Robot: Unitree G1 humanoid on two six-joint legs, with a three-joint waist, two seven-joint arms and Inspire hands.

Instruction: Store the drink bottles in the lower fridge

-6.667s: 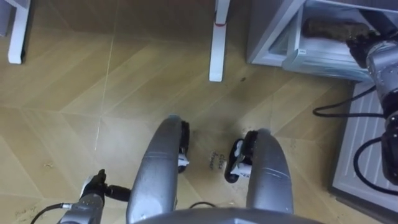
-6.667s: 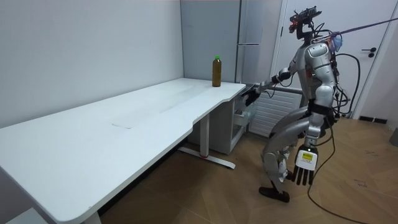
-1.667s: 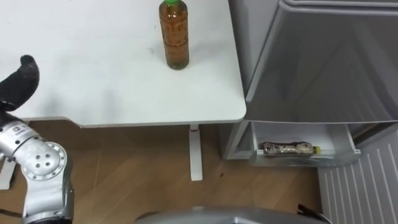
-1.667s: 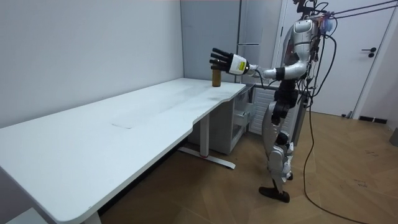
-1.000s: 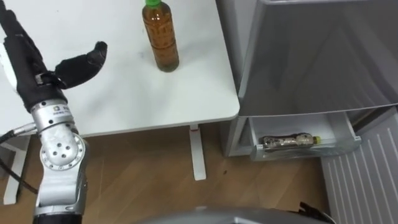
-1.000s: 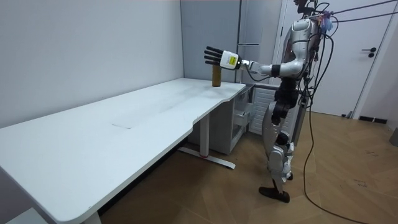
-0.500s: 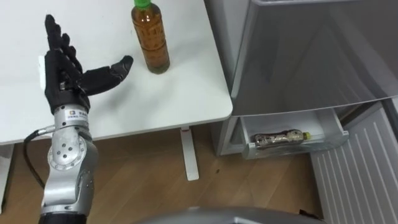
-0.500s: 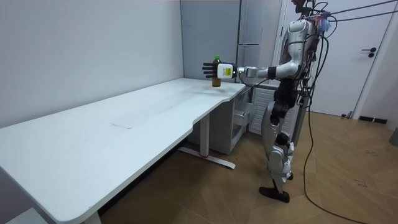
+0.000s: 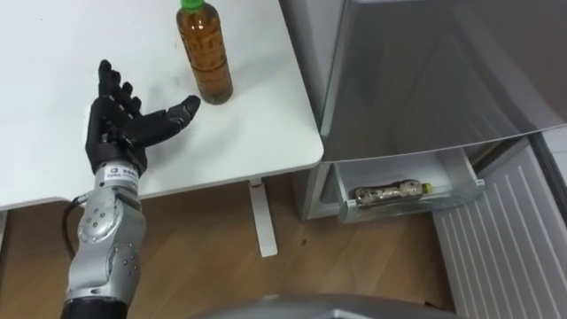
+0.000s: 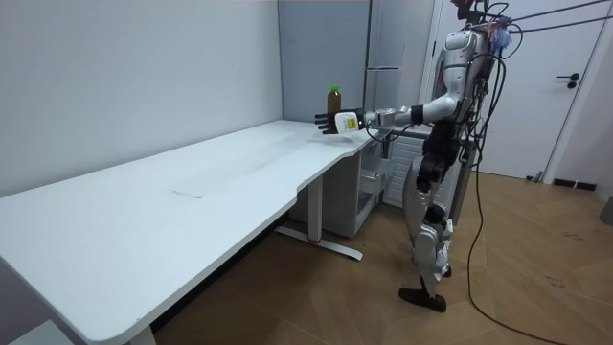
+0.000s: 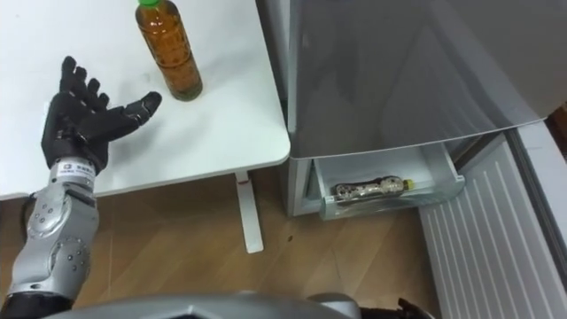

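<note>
A bottle of amber drink point(image 9: 203, 53) with a green cap stands upright near the right end of the white table point(image 9: 44, 44). My left hand point(image 9: 122, 129) hovers low over the table just left of it, open, fingers spread, thumb tip close to the bottle's base but apart from it. In the right eye view the same hand point(image 11: 78, 120) and bottle point(image 11: 169, 50) show. In the room view I stand upright at the table's end with the left hand point(image 10: 343, 122) stretched out beside the bottle point(image 10: 333, 100). A second bottle point(image 9: 388, 190) lies on its side in the open lower fridge drawer point(image 9: 409, 206).
The grey fridge point(image 9: 416, 71) stands right beside the table's end, its lower drawer pulled out over the wooden floor point(image 9: 221, 266). A white ribbed panel point(image 9: 505, 239) is at the lower right. A white table leg point(image 9: 260, 217) stands under the table's edge.
My left hand has come down and forward, from raised above the table to low beside the bottle. Earlier I crouched at the drawer with the right hand; now I stand upright.
</note>
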